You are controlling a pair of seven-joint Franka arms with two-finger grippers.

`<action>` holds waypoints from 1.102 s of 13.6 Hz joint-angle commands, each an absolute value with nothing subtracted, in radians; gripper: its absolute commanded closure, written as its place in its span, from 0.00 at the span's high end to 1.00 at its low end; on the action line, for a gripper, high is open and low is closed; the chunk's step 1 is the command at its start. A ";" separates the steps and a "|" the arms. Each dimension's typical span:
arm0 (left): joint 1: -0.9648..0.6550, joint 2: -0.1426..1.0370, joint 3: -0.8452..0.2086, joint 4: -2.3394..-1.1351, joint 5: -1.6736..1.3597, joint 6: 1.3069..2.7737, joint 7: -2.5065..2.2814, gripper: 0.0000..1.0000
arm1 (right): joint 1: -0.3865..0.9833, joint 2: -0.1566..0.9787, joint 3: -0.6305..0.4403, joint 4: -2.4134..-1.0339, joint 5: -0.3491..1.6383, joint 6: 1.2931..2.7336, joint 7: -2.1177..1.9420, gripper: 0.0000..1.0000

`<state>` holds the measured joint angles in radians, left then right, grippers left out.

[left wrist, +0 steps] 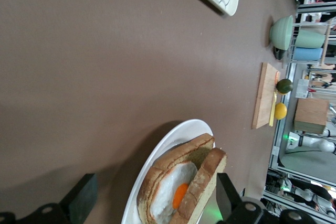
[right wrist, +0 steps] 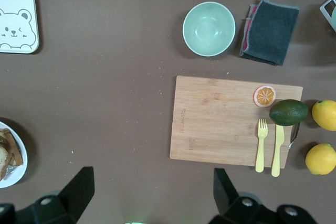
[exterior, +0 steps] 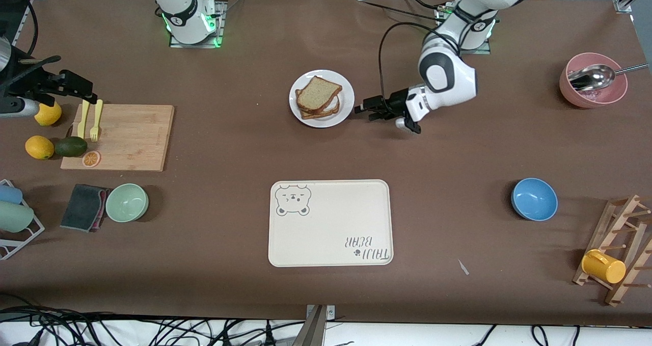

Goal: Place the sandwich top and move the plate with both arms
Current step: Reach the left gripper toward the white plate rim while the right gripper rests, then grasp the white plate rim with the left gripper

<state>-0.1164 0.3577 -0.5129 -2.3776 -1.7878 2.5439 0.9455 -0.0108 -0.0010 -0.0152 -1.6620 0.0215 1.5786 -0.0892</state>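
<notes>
Brown table. Sandwich top [exterior: 317,92] already on plate [exterior: 346,112]. Left gripper [exterior: 368,110] spread, rim not yet between jaws: pinch squarely. Right gripper [exterior: 84,92] spread, empty over cutting board [exterior: 132,142]: bring to plate rim.

A high front camera looks down over the whole desk [exterior: 244,147]. The left wrist camera skims low beside the plate [left wrist: 173,145]; the right wrist camera looks straight down on the cutting board [right wrist: 231,121]. All three share the bear-print tray [exterior: 331,223].

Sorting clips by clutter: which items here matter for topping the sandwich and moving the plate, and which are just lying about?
Job: sandwich top, plate, left gripper, right gripper.

Lying about: bear-print tray, cutting board, blue bowl, green bowl.
</notes>
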 commanded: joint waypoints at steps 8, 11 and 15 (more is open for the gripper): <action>-0.213 0.397 -0.512 -2.382 -2.115 2.622 1.157 1.00 | -0.017 -0.025 -0.005 -1.674 0.031 1.574 -0.080 1.00; -0.207 0.420 -0.512 -2.382 -2.138 2.585 1.181 1.00 | -0.017 -0.025 -0.006 -1.674 0.032 1.568 -0.080 1.00; -0.209 0.462 -0.512 -2.379 -2.238 2.574 1.317 0.95 | -0.017 -0.025 -0.005 -1.674 0.032 1.568 -0.080 1.00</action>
